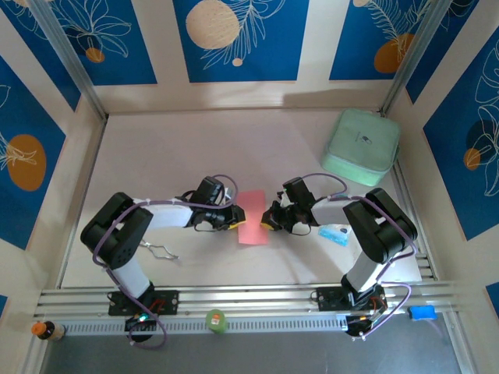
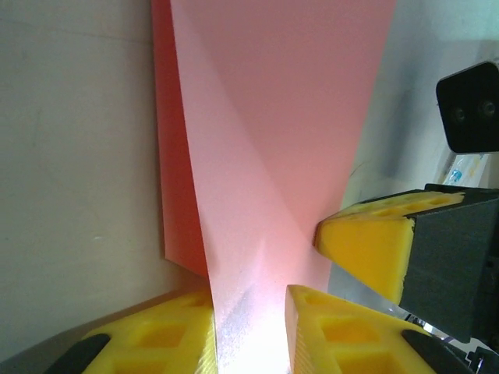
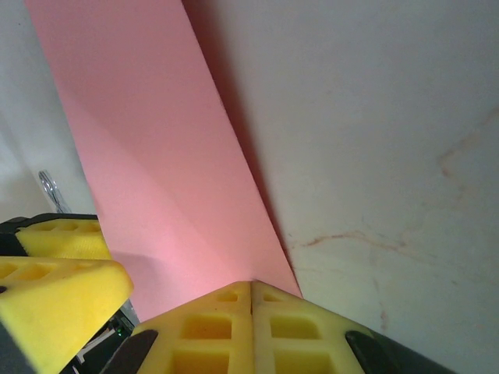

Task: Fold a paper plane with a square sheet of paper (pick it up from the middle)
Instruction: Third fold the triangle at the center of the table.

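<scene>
The square sheet of paper (image 1: 252,217) is pink-red and lies folded into a narrow strip at the table's middle, between my two grippers. My left gripper (image 1: 232,217) is at its left edge. In the left wrist view a raised layer of the paper (image 2: 273,156) runs between the yellow fingers of the left gripper (image 2: 249,305), which stand a little apart. My right gripper (image 1: 270,219) is at the right edge. Its jaws are shut, and the tips of the right gripper (image 3: 252,284) meet at the near edge of the paper (image 3: 156,179). I cannot tell whether paper is pinched there.
A mint-green case (image 1: 361,146) sits at the back right. A small blue-and-white packet (image 1: 334,234) lies under the right arm. A thin wire piece (image 1: 160,251) lies near the left arm's base. Walls enclose the table on three sides.
</scene>
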You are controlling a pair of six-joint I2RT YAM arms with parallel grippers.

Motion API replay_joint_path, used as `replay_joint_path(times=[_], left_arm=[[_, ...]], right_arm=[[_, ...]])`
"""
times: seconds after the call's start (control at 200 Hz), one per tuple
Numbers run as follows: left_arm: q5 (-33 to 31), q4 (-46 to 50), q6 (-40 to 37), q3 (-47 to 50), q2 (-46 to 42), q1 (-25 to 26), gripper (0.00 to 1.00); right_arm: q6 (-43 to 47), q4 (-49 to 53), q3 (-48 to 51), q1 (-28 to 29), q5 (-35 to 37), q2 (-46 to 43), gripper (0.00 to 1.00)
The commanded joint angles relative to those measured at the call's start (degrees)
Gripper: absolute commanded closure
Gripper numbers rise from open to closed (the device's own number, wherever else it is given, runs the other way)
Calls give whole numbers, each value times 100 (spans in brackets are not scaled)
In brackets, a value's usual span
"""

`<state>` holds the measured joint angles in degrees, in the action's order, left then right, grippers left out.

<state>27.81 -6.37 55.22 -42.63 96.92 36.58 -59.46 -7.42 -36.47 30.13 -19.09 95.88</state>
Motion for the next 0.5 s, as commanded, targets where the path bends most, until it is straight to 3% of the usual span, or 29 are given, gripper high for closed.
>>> replay_joint_path(times=[0.0, 0.14, 0.23, 0.35, 0.495], left_arm=[[-133, 209, -39, 61, -170, 51, 78], [-180, 285, -55, 75, -236, 47, 92], [-224, 362, -65, 93, -329, 41, 100], [-263, 449, -47, 132, -483, 29, 100], [-285, 477, 27, 182, -609, 20, 100]], right_arm=[[25, 207, 230, 19, 115, 166, 98], [232, -52, 249, 67, 20, -37, 93], [470, -85, 263, 135, 126, -360, 82], [876, 25, 308, 258, 464, -979, 61], [1507, 529, 144, 523, 1102, -1522, 56]])
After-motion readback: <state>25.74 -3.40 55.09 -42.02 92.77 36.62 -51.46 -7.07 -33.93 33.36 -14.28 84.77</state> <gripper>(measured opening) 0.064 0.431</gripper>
